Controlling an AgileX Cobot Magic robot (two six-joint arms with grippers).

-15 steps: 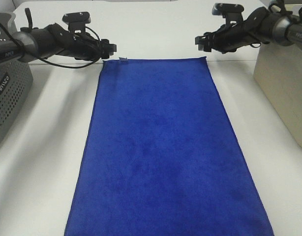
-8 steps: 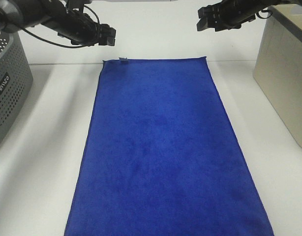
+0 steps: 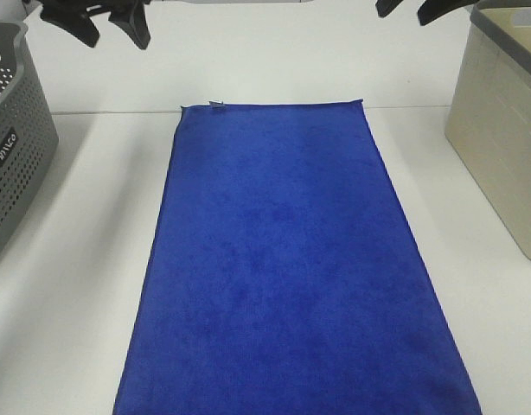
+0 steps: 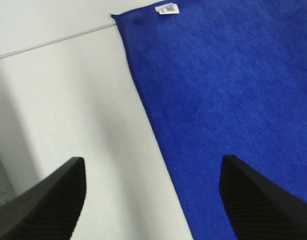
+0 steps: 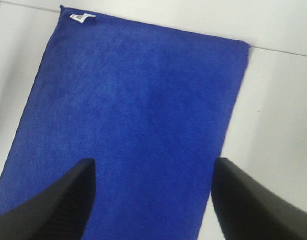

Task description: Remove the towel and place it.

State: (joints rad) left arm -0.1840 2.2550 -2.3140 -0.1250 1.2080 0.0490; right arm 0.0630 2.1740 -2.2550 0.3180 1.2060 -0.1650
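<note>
Towel (image 3: 287,268) lies flat and spread lengthwise on the white desk (image 3: 75,328), between the grey basket (image 3: 10,147) on the left and the beige basket (image 3: 503,130) on the right, touching neither. Small tag (image 3: 218,105) sits at its far left corner. Left gripper (image 4: 153,200) is up off the desk, jaws wide apart, nothing held. Right gripper (image 5: 153,200) same: raised above the towel's far end, jaws apart, empty.

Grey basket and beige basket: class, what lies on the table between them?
In the high view, only the blue towel lies flat between the grey basket and the beige basket, with bare white table either side.
</note>
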